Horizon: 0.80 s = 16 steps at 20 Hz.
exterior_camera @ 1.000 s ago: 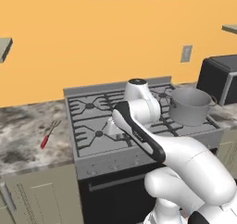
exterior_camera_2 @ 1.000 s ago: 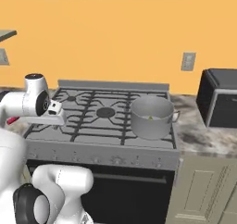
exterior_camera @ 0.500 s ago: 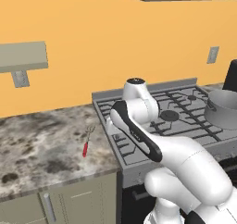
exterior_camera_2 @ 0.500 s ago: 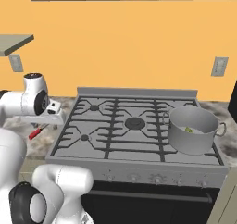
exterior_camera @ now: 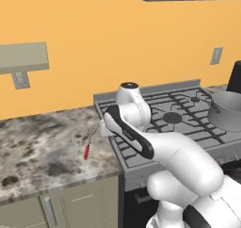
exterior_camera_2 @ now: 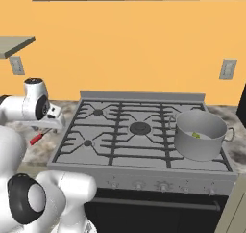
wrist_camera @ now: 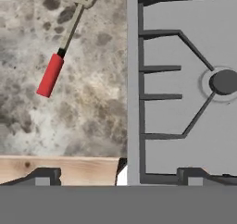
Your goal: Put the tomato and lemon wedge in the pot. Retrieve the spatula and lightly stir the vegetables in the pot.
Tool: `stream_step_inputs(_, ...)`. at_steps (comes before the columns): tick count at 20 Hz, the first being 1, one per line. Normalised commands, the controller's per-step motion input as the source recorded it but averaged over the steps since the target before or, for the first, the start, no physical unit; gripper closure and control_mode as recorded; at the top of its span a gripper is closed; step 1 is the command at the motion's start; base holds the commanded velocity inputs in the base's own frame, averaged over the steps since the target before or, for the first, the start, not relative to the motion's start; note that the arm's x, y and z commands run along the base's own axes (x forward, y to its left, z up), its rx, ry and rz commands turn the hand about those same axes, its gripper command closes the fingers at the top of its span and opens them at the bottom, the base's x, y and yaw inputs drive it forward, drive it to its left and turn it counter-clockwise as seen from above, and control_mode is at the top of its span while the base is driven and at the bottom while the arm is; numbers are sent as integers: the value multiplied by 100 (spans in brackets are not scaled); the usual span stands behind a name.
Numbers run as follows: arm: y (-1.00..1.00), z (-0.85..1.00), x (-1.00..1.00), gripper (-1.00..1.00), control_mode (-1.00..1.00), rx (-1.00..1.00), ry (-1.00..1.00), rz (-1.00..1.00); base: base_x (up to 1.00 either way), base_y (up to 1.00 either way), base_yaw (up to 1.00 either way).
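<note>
1. Already the pot sits on the stove's front right burner with a small yellow-green lemon wedge lying inside; the tomato is not something I can make out past the pot wall, so I cannot tell whether it is in there too.
2. Judging from that, the step in hand is fetching the spatula, with the stirring not yet begun.
3. It lies flat on the speckled stone counter just left of the stove edge, red handle toward the front of the counter and pale forked head toward the wall.
4. From the hand camera the spatula lies up and to the left, well off the centre line, which runs along the stove's edge.
5. Both dark fingertips stand far apart at the bottom of that view, nothing between them, so the gripper is spread wide and empty.
6. Next, the hand probably needs to shift sideways over the counter until the red handle sits between the fingers, turn so the fingers straddle the handle across its width, then drop and close.
7. Thin and flat on stone, the handle leaves little room: the tips must come right down to the counter.
</note>
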Motion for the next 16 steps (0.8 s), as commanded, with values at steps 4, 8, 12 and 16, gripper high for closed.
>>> stream_step_inputs(4, 100, -55, 69, -100, -100, 0, 3, -7, 0, 0, 0)
stream_step_inputs(8, 95, -32, 56, -100, -100, 0, 11, -9, 0, 0, 0)
stream_step_inputs(12, 62, -18, 40, -100, -100, 0, 16, -10, 0, 0, 0)
stream_step_inputs(16, 0, -20, 2, -100, -100, -1, 13, 0, 0, 0, 0)
